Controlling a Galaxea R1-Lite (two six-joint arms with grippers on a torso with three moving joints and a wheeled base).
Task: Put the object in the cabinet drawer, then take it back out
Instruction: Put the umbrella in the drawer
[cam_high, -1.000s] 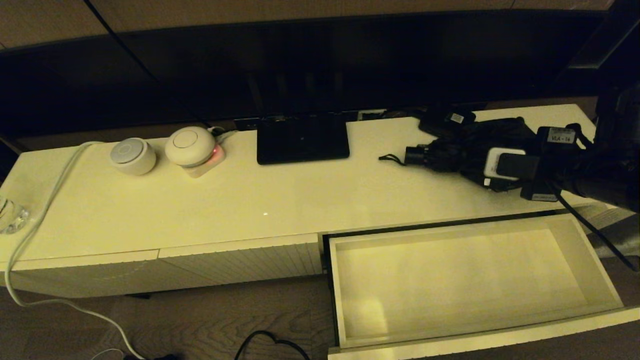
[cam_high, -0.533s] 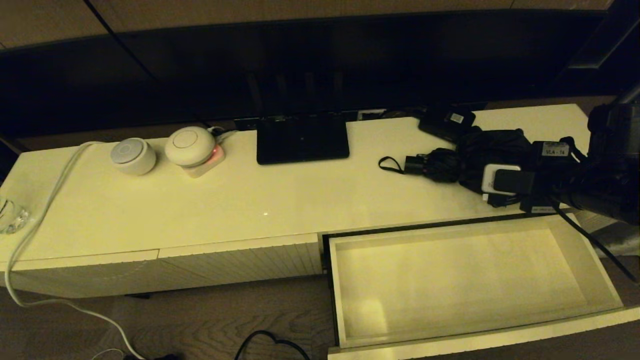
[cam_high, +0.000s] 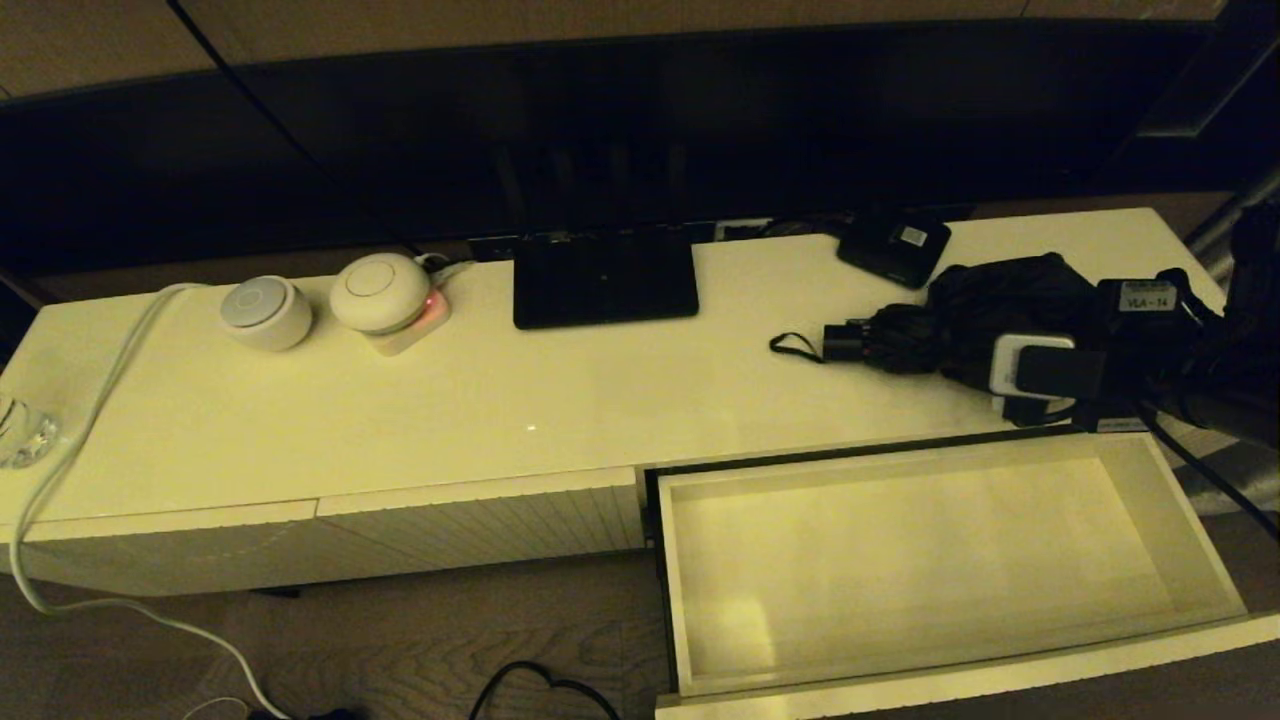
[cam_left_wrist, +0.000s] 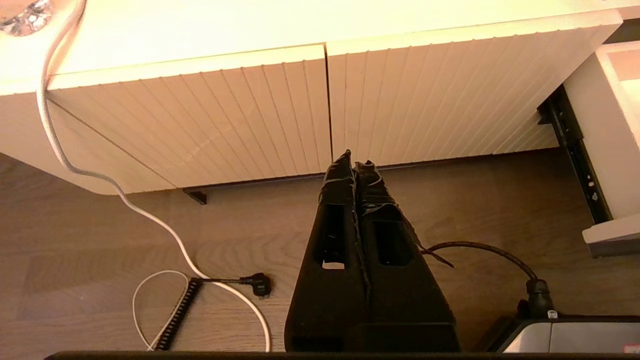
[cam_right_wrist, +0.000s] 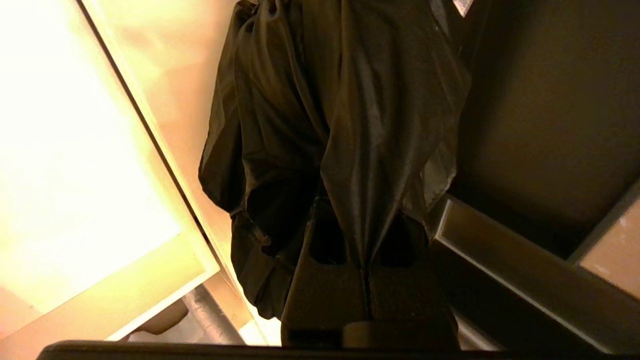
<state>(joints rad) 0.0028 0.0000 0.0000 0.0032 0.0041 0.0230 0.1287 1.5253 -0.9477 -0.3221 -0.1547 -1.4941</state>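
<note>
Two round white speakers (cam_high: 315, 303), black stand (cam_high: 604, 284), small labelled box (cam_high: 893, 246), white cable (cam_high: 70, 450).

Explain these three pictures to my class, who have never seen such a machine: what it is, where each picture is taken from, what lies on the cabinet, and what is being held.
This is a two-armed robot. The wide picture comes from a camera on its head, looking down at a cream cabinet top with its drawer pulled open and nothing in it. The other two come from cameras on its wrists.

The right gripper is shut on the fabric of a black folding umbrella at the cabinet's right end. The left gripper is shut on nothing, held up in front of the cabinet.

Also on top: two round white devices, a flat black stand and a small black box.
</note>
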